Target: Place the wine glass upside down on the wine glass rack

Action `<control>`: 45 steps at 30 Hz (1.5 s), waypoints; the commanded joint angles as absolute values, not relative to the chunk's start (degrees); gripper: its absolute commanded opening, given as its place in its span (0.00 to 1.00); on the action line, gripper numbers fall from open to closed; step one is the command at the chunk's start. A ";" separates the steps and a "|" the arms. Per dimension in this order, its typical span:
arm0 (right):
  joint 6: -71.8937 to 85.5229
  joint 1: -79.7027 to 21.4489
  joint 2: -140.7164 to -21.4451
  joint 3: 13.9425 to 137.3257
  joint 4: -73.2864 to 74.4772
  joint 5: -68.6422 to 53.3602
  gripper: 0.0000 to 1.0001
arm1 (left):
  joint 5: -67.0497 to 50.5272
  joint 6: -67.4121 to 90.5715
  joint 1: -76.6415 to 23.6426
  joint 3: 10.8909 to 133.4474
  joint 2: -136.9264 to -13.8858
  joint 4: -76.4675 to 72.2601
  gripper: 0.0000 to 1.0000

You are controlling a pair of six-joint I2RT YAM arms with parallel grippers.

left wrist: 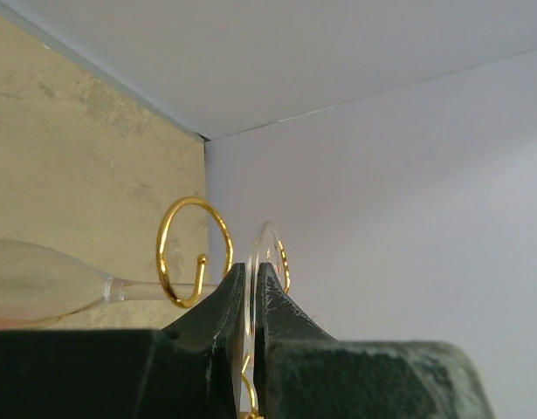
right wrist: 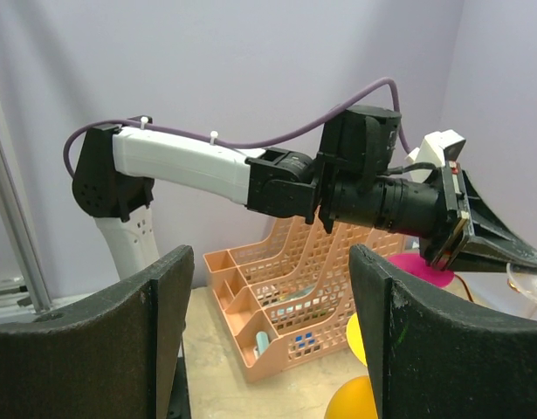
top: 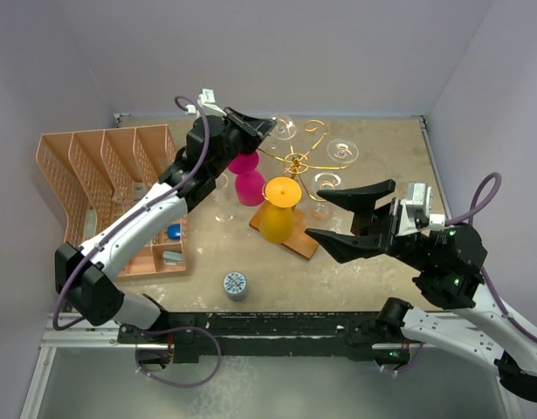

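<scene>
Your left end effector (left wrist: 251, 272) grips the wine glass (left wrist: 41, 284) by its foot, stem lying out to its left, wine glass rack (top: 296, 162) curl just ahead; right end effector (top: 318, 216) gapes empty.

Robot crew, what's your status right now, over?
Left gripper shut on wine glass foot, at the rack. Right gripper open, empty. Yellow glass and pink glass close by.

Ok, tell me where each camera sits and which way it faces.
Top external: above and behind the robot, looking down on the table; both arms show.
Left wrist: faces the back corner past the wine glass rack; left gripper shut on the wine glass.
Right wrist: faces the left arm; right gripper open in front.
Shared: top and right wrist both show the orange basket.
</scene>
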State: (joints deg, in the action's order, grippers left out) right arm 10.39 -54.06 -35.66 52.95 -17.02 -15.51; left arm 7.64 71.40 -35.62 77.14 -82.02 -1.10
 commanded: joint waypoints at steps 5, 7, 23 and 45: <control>8.98 -54.32 -35.33 53.87 -17.36 -13.63 0.74 | 6.82 69.54 -34.60 84.95 -84.01 -3.47 0.00; 8.72 -54.32 -35.05 53.87 -17.40 -13.23 0.74 | 6.52 69.61 -34.34 85.58 -84.72 -3.10 0.00; 9.03 -54.32 -35.33 53.79 -17.05 -13.47 0.74 | 6.81 69.53 -32.11 85.24 -84.44 -1.66 0.00; 9.83 -54.32 -35.76 53.61 -17.75 -14.23 0.74 | 9.37 64.79 -31.04 85.22 -80.86 9.18 0.00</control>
State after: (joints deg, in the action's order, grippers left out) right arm 9.50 -54.06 -35.59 52.95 -15.68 -14.44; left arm 8.12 67.16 -31.88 83.26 -83.33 9.45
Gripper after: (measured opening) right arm 0.740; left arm 0.014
